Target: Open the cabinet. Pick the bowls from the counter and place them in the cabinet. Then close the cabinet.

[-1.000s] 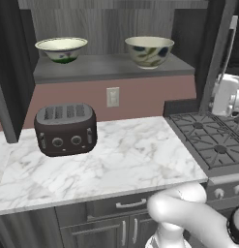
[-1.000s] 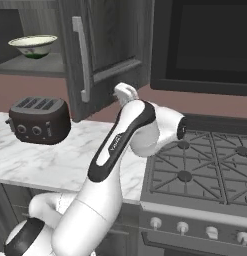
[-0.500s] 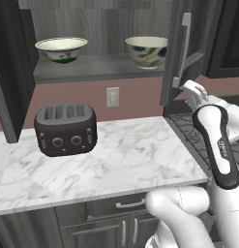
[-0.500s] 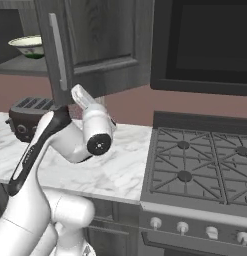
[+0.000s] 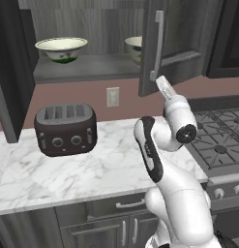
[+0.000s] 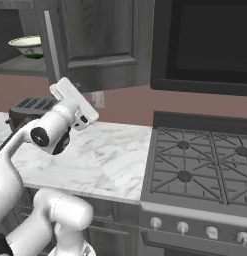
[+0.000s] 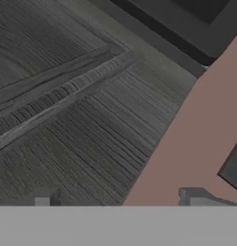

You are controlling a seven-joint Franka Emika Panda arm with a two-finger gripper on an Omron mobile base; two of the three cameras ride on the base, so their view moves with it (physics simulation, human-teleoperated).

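Note:
The cabinet's right door (image 5: 181,34) stands partly swung across the opening, its silver bar handle (image 5: 157,46) facing me; the left door (image 5: 9,72) is wide open. On the shelf sits one bowl (image 5: 61,49) with a green mark, and the other bowl (image 5: 134,48) is half hidden behind the right door. My gripper (image 5: 162,81) is open and empty, right at the door's lower outer face below the handle. From the right side the gripper (image 6: 59,87) is beside the door (image 6: 95,40). Wood grain fills most of the hand view behind the gripper (image 7: 120,199).
A black toaster (image 5: 65,128) stands on the marble counter (image 5: 106,169) under the shelf. The gas stove (image 6: 200,160) lies to the right, with a dark microwave (image 6: 202,42) above it. A wall outlet (image 5: 112,96) is behind the counter.
The right door has swung from wide open to partly closed, now covering half of the right-hand bowl. My arm has swept leftward with it, the gripper staying open.

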